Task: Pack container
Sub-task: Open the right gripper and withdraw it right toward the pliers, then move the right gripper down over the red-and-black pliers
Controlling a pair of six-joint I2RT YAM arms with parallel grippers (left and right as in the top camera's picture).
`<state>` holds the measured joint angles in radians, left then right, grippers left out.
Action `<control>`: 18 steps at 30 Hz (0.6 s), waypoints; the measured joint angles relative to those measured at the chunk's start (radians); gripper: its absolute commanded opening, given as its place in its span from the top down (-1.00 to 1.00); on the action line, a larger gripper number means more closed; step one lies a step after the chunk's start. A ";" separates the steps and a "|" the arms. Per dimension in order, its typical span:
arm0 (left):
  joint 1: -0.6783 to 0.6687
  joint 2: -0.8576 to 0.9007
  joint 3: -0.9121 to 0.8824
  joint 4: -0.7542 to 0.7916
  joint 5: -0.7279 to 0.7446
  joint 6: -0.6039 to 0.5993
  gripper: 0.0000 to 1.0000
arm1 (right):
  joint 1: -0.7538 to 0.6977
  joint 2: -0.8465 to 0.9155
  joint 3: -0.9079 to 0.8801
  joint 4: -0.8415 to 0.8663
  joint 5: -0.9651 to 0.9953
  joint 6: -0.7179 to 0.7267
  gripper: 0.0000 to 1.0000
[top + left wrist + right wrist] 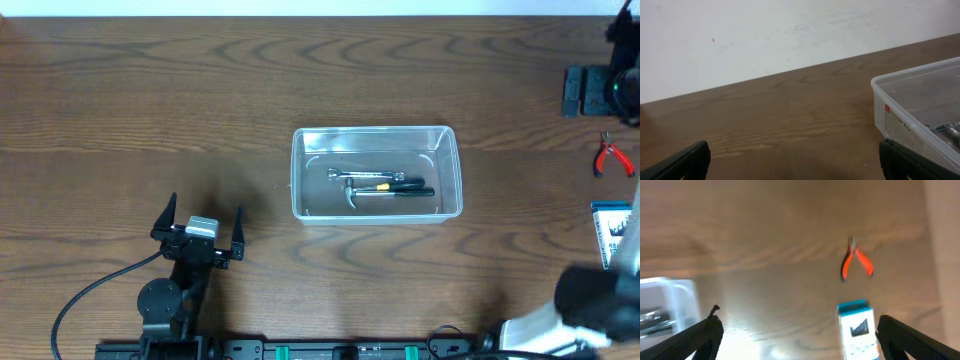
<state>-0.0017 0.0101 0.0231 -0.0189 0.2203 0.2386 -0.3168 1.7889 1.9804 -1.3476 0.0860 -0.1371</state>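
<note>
The container (pixel 372 130) sits mid-table with a hammer (pixel 395 190) inside. Left gripper (pixel 206 204) parks at its 8 o'clock, fingers spread wide, empty. Right gripper (pixel 797 317), around 2 o'clock, is spread wide too, holding nothing.

- The red pliers (pixel 856 262) and the blue-and-white box (pixel 856 330) look smeared (the box runs off the bottom edge).
- The container (pixel 912 70) is cut off on the right; its label (pixel 900 121) is too small to read.
</note>
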 measured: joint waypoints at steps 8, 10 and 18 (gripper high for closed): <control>0.000 0.000 0.000 0.000 0.000 0.000 -0.96 | -0.075 0.158 -0.010 0.047 -0.037 0.058 -0.98; 0.000 0.000 0.000 0.000 0.000 0.000 -0.96 | -0.097 0.167 -0.010 0.051 -0.065 0.044 -0.99; 0.000 0.000 0.000 0.000 0.000 0.000 -0.96 | -0.261 0.254 -0.009 0.050 -0.173 0.010 -0.99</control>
<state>-0.0017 0.0101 0.0231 -0.0189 0.2203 0.2386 -0.5774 2.0426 1.9717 -1.2972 -0.0868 -0.1268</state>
